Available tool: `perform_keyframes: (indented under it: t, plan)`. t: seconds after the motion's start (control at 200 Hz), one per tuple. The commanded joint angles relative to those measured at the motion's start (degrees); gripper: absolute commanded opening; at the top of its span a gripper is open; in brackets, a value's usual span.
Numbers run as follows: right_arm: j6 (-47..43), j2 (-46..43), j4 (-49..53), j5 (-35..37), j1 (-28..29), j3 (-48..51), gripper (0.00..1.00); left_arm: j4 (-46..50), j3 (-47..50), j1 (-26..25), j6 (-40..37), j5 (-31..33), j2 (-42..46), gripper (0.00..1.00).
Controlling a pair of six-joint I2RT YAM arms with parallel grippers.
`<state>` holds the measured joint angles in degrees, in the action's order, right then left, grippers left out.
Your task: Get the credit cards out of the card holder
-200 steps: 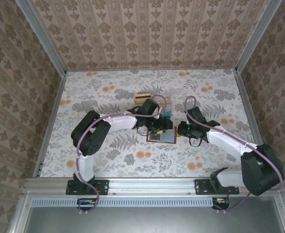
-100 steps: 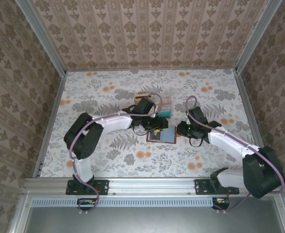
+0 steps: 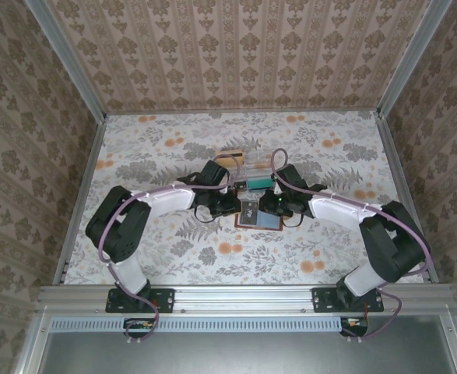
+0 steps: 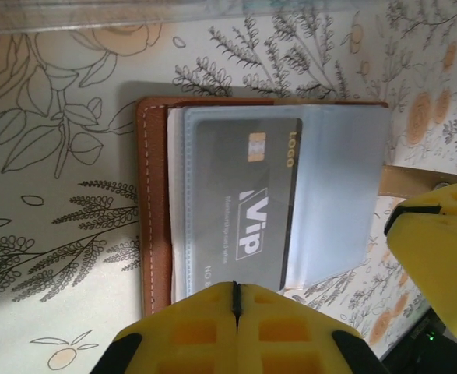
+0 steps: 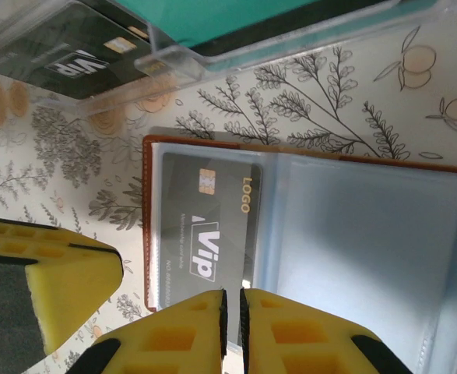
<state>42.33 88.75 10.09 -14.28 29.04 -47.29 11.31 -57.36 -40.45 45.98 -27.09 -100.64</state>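
The reddish-brown card holder lies open on the flowered table between both grippers. Its brown edge frames a clear blue-grey sleeve holding a dark grey VIP credit card. My left gripper is shut with nothing between its jaws, its tips over the card's near edge. It stands at the holder's left side. My right gripper hovers over the same card, jaws drawn to a thin slit with nothing seen between them. From above it sits at the holder's right.
A clear plastic box stands just behind the card holder, holding a teal card and a black VIP card. The other arm's yellow finger crowds the holder's far side. Patterned walls enclose the table.
My left gripper swung from over the holder to its left side, and shut. My right gripper slid left onto the card holder and narrowed.
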Motion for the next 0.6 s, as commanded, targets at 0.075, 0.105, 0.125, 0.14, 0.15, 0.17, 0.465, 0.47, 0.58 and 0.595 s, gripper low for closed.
perform_keyframes:
  t: [0.075,0.105,0.125,0.14,0.15,0.17,0.465,0.47,0.58,0.595]
  plan:
    - [3.74,3.37,-2.22,-3.45,0.10,-1.31,0.16,-1.03,-0.61,-0.09,-1.62,-0.14,-3.01,0.00]
    - [4.04,3.89,-2.35,-3.79,0.10,-1.40,0.16,-1.24,-0.86,-0.11,-1.55,-0.36,-3.45,0.00]
    - [4.23,4.24,-2.51,-4.05,0.09,-1.40,0.16,-1.37,-0.97,-0.15,-1.43,-0.43,-3.70,0.00]
    - [4.37,4.49,-2.54,-4.12,0.07,-1.40,0.16,-1.45,-1.07,-0.16,-1.45,-0.48,-3.87,0.00]
    - [4.48,4.67,-2.60,-4.21,0.10,-1.40,0.16,-1.53,-1.19,-0.14,-1.47,-0.50,-3.97,0.00]
    - [4.66,4.87,-2.73,-4.37,0.06,-1.37,0.16,-1.62,-1.29,-0.16,-1.42,-0.51,-4.16,0.00]
    - [5.65,8.26,-3.78,-5.47,0.06,-1.23,0.16,-1.55,0.01,-0.15,-0.46,0.18,-5.70,0.00]
    - [5.65,8.32,-3.77,-5.48,0.06,-1.23,0.16,-1.55,0.08,-0.11,-0.45,0.19,-5.75,0.00]
    - [5.88,9.02,-3.70,-5.28,-0.11,-1.23,0.16,-1.89,1.11,-0.25,0.05,0.37,-5.75,0.00]
    - [6.00,9.18,-3.73,-5.23,-0.12,-1.15,0.17,-1.95,1.20,-0.32,0.14,0.37,-5.64,0.00]
